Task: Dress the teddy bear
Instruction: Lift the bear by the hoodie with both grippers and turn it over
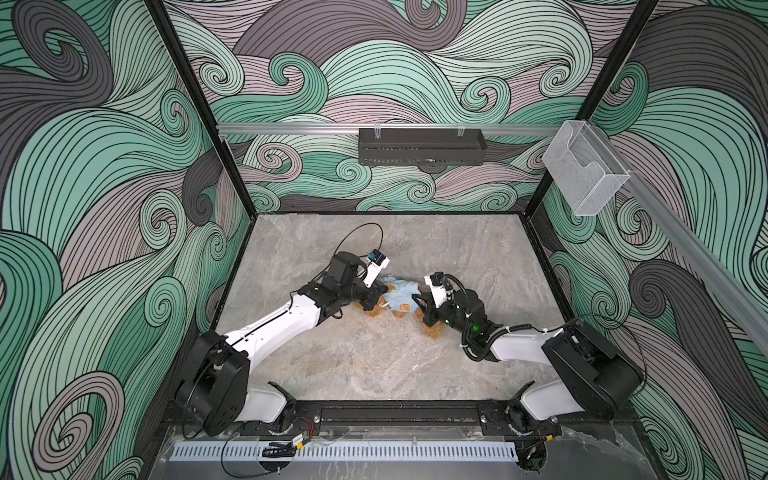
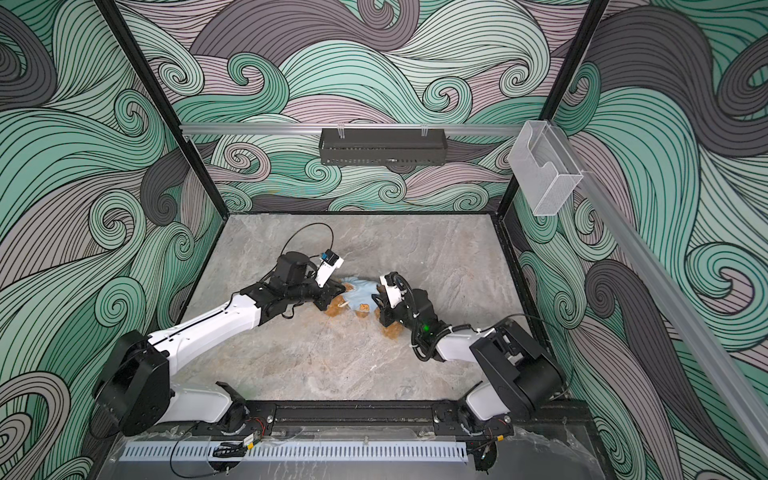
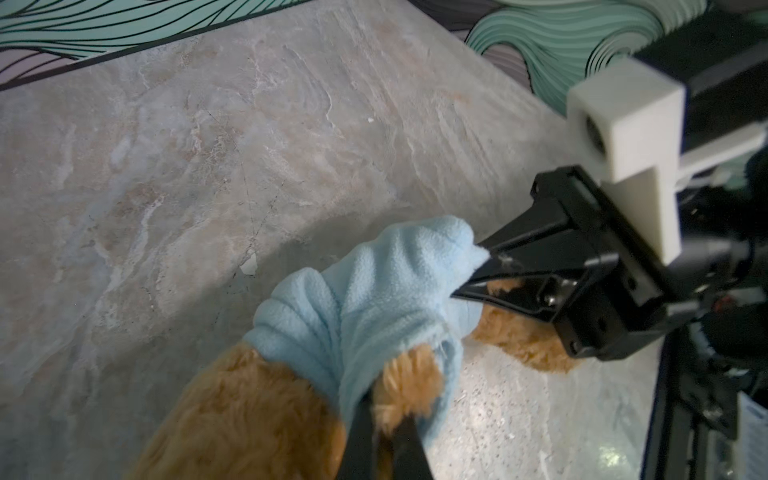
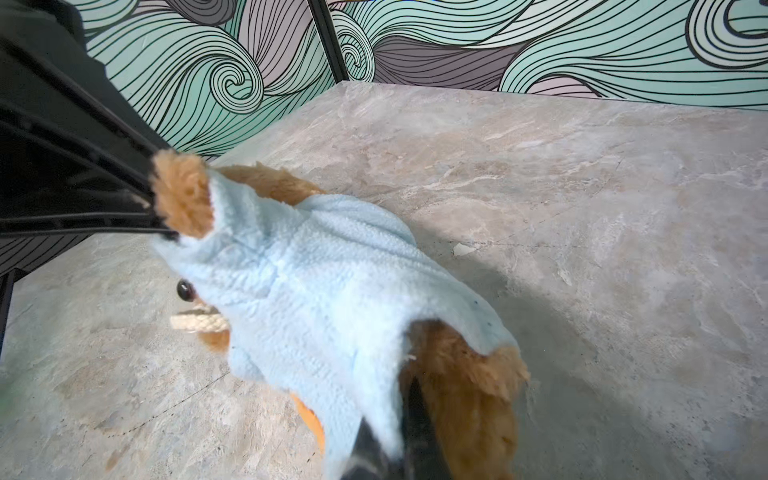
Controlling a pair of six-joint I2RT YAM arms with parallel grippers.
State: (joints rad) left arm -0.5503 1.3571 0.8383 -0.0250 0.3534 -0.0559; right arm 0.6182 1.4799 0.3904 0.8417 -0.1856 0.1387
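The teddy bear [image 1: 432,330] lies on the marbled tabletop [image 1: 374,365] near the centre of both top views, between the two arms. A light blue shirt [image 1: 399,293] covers its trunk and part of its head, and golden-brown fur shows at either end. The left gripper [image 3: 386,415], reaching in from the left of the top views, is closed on a furry limb protruding from a shirt opening, with fabric bunched beside its fingers [image 3: 357,432]. The right gripper [image 3: 473,274], reaching in from the right, is pinched together on a gathered fold of the shirt, which runs in creases between the two. In the right wrist view one dark eye [image 4: 185,291] shows at the shirt's edge.
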